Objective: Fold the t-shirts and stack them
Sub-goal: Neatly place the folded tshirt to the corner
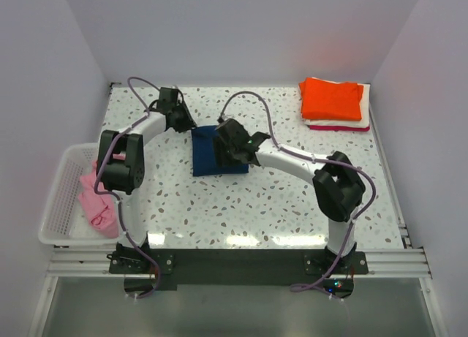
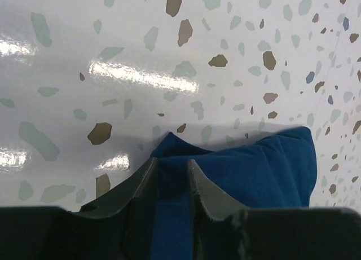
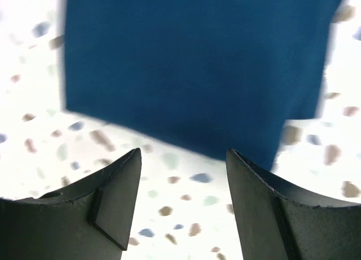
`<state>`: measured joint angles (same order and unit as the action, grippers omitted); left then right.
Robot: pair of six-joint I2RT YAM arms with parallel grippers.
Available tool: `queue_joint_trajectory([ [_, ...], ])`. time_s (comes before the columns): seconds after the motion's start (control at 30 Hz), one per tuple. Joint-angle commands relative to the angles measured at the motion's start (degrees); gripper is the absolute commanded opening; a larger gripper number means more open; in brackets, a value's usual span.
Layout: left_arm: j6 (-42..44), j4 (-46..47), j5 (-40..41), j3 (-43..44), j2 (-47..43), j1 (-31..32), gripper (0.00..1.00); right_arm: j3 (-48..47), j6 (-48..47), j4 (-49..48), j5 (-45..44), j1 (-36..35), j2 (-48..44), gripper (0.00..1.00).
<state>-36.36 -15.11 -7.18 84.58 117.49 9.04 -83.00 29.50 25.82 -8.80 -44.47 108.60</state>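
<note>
The navy blue t-shirt [image 1: 207, 153] lies folded into a small rectangle on the speckled table, mid-left. My left gripper [image 2: 171, 168] is closing on its far left corner [image 2: 248, 170]; in the top view this gripper [image 1: 187, 123] sits at the shirt's back left edge. My right gripper [image 3: 183, 158] is open and empty, hovering just off the shirt's edge [image 3: 197, 62]; in the top view it [image 1: 223, 143] is over the shirt's right part. Folded orange [image 1: 333, 98], white [image 1: 365, 118] and red [image 1: 336, 127] shirts are stacked at the back right. The pink shirt [image 1: 99, 198] lies crumpled in the basket.
A white slatted plastic basket [image 1: 62, 198] stands at the table's left edge beside the left arm. White walls enclose the table on three sides. Bare speckled tabletop [image 1: 241, 205] lies in front of the navy shirt.
</note>
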Motion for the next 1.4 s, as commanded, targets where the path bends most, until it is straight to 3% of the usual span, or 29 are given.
queue_joint_trajectory([
  [0.0, 0.8, 1.4, -0.6, 2.4, 0.3, 0.1, 0.31, -5.6, -2.7, -1.9, -7.2, -6.2, 1.3, 0.65],
  [0.23, 0.8, 1.9, -1.8, 3.7, 2.6, 0.1, 0.13, -18.3, -5.1, -0.8, -15.4, -14.0, 13.5, 0.65],
  [0.4, 0.1, 2.8, -2.4, 4.0, 3.3, 0.1, 0.03, -24.7, -4.4, 2.4, -20.6, -15.1, 21.0, 0.65],
  [0.5, -0.3, 3.4, -2.7, 4.2, 3.7, 0.1, 0.0, -25.2, -3.9, 1.8, -22.4, -15.3, 23.1, 0.59],
  [0.6, -0.5, 3.5, -2.9, 4.8, 4.1, 0.1, 0.0, -25.5, -3.3, 2.3, -24.5, -15.6, 23.5, 0.48],
  [0.7, -0.6, 3.6, -3.0, 5.5, 4.8, 0.0, 0.0, -25.1, -3.2, 2.4, -24.5, -15.6, 22.8, 0.28],
  [0.73, -0.6, 3.5, -3.0, 5.8, 4.9, 0.0, 0.0, -24.0, -3.3, 1.9, -24.2, -15.6, 22.3, 0.15],
  [0.83, -0.7, 3.3, -3.0, 6.8, 5.5, -0.1, 0.0, -20.3, -3.5, 0.2, -22.1, -15.7, 19.1, 0.0],
  [1.13, -1.9, 2.1, -2.7, 8.9, 6.3, -1.1, 0.0, -9.7, -2.5, -2.7, -14.0, -15.8, 10.5, 0.0],
  [1.37, -2.7, 2.5, -2.7, 6.9, 6.0, -1.5, 0.0, -11.0, -0.8, -1.8, -10.3, -15.8, 12.4, 0.0],
])
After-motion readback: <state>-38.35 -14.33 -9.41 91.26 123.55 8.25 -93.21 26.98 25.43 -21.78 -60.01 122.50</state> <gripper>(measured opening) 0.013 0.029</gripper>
